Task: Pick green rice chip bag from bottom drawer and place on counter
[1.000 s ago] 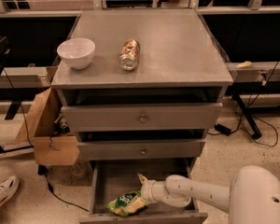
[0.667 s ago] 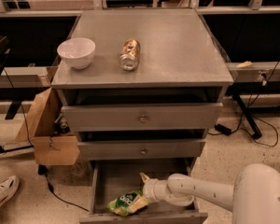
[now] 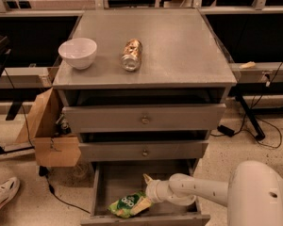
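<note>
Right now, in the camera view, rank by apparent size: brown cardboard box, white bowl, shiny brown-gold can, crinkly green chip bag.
Brown cardboard box
White bowl and crinkly green chip bag, about alike
Shiny brown-gold can
Hand is in the grey bottom drawer, beside the bag.

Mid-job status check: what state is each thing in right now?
Bottom drawer: pulled open.
Green chip bag: lying in the bottom drawer, near its front.
Tool: down in the bottom drawer, beside the bag.
Can: on its side on the counter.
Bowl: upright on the counter.
</note>
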Available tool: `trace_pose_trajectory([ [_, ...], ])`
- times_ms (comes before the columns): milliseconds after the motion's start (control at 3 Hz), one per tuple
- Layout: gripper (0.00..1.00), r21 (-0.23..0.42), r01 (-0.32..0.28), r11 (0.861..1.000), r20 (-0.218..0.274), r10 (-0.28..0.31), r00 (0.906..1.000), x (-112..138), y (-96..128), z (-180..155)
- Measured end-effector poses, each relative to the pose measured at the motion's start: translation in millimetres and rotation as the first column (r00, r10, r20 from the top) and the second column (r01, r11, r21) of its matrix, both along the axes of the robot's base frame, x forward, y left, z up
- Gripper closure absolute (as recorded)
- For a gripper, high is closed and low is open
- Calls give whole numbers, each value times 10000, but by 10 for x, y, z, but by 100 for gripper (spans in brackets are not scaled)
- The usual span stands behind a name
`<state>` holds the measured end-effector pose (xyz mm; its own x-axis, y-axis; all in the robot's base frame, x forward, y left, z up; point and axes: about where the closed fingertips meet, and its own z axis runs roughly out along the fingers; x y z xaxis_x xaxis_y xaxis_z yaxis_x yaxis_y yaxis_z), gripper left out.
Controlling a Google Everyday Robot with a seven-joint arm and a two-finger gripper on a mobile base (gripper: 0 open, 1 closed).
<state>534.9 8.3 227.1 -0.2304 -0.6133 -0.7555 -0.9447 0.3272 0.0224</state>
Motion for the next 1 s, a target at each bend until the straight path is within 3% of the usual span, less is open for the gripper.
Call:
trace_pose_trajectory([
  [1000,0,-306,-357,9989,-1245,316,9917,-25,-52,-419],
])
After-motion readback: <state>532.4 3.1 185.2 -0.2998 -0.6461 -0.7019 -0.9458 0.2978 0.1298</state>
